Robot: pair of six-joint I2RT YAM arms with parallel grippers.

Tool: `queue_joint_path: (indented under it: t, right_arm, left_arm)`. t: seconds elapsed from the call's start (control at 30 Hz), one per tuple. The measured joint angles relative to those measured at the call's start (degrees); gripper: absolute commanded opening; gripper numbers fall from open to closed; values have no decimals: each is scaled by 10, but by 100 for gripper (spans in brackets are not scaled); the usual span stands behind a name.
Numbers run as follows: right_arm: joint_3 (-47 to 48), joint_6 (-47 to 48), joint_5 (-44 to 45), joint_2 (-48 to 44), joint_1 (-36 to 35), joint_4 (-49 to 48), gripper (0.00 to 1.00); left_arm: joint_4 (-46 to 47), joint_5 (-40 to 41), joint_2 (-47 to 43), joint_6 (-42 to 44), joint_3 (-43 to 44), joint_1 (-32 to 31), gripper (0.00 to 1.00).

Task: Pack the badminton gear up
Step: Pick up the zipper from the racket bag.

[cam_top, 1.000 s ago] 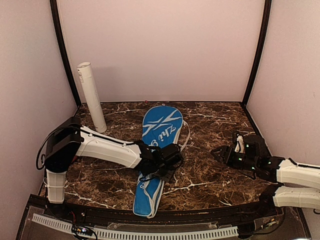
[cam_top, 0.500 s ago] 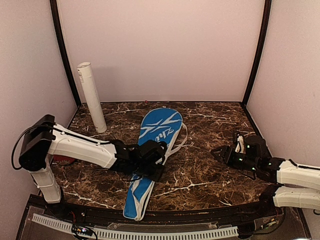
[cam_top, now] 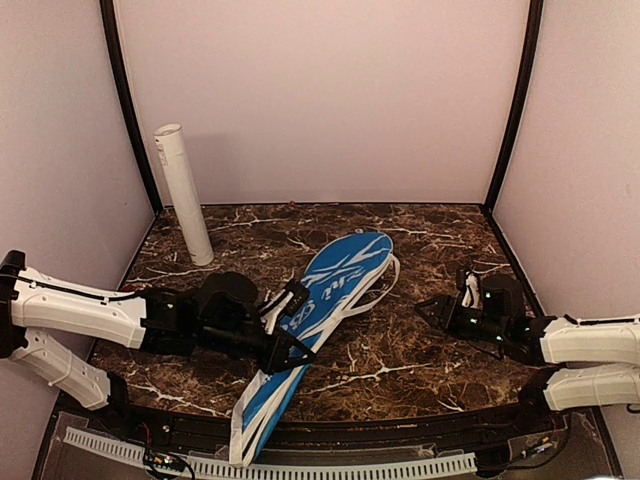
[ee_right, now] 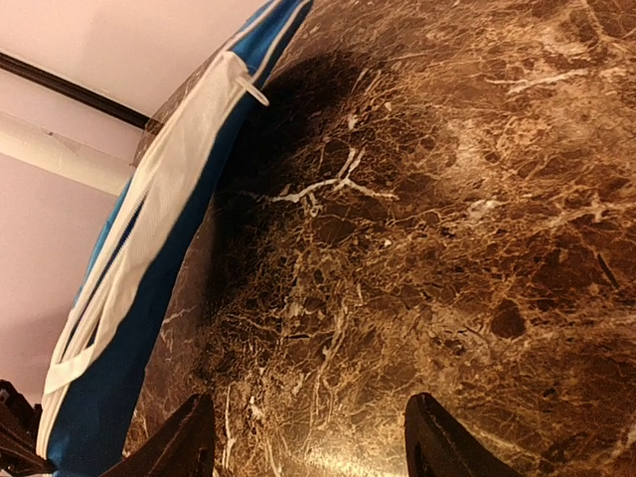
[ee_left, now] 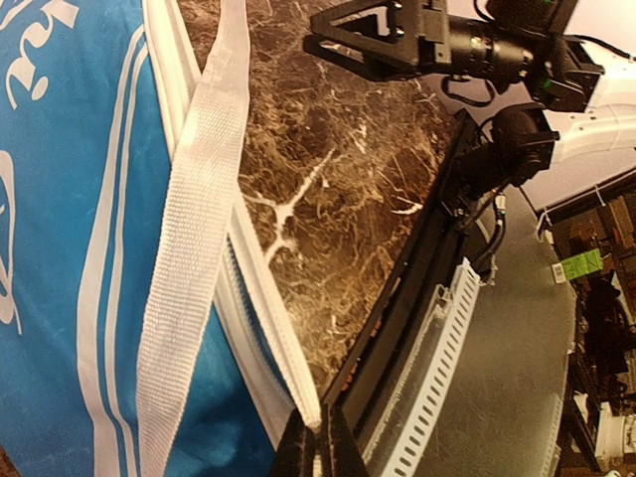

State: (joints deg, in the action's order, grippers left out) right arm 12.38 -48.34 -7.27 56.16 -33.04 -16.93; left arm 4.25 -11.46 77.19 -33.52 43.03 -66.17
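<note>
Blue cover [cam_top: 335,290], racket-shaped with white lettering, was held slantwise, partly lifted, over the middle of the marble table [cam_top: 430,240], its broad head pointing toward the far right and its narrow end reaching out past the near edge on the left. A white woven strap [ee_left: 189,278] ran loose along its right side, and the cover threw a dark shadow on the stone beside it. The left gripper [ee_left: 318,449] had come in from the left, and its jaws were pinched tight on the white trim at the cover's edge, about halfway down its length; from the wrist camera only the tips of the two fingers showed, pressed together on that trim. Off to the right, well apart from the cover, the right gripper [ee_right: 310,442] hung just above the bare marble with its fingers [ee_right: 184,437] spread and nothing between them, pointing toward the cover. Back in the far left corner the long white tube [cam_top: 183,195] stood upright on the table. From where I stood I could not see what, if anything, was inside the cover.
</note>
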Motion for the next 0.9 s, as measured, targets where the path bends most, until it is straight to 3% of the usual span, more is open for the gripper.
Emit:
queue_joint_path:
  t: [0.37,0.9]
  right_arm:
    - [52,73,-22,172,11,-117,56]
    - [70,204,-88,273,62,-279,46]
  left_arm:
    - [30,-66,-54,-19,-45,0,0]
    - [25,-78,-66,-19,-45,0,0]
